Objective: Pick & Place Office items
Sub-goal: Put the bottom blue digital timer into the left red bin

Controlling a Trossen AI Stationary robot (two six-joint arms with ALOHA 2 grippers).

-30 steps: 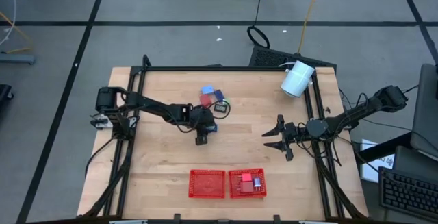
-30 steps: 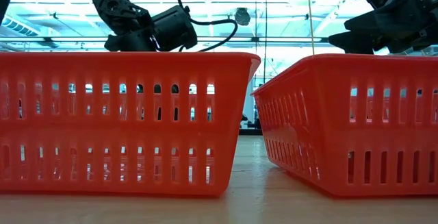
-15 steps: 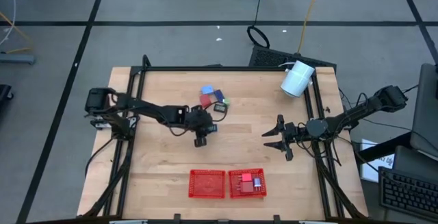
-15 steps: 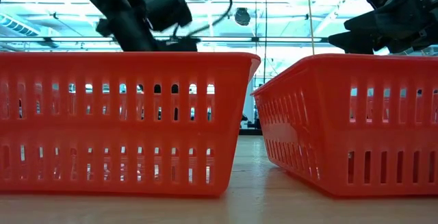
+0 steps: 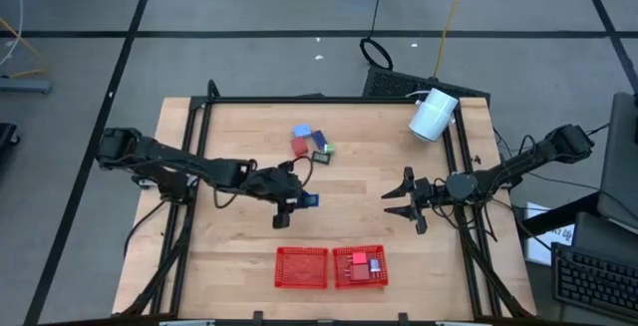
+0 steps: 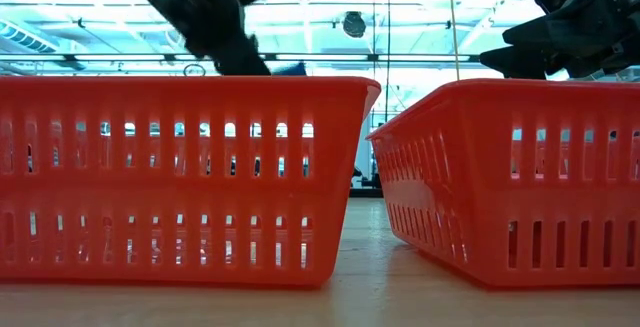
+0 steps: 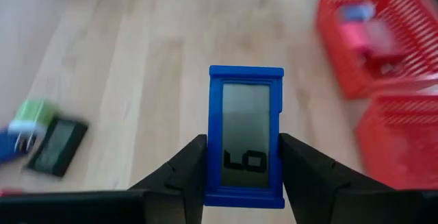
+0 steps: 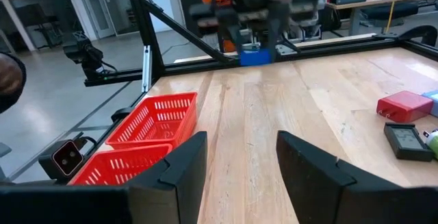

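Low view hides tray contents (left end effector (image 6: 262, 65) possibly cropped).

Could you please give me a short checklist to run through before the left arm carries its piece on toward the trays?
1. Left tool shut on the dark blue piece: ok.
2. Piece lifted off the table: ok, the low view shows it above the tray rims.
3. Left red tray has room: ok, looks empty.
4. Right red tray already holds pieces: ok.
5. Right tool open and apart from the path: ok.
6. Remaining pieces undisturbed: ok.
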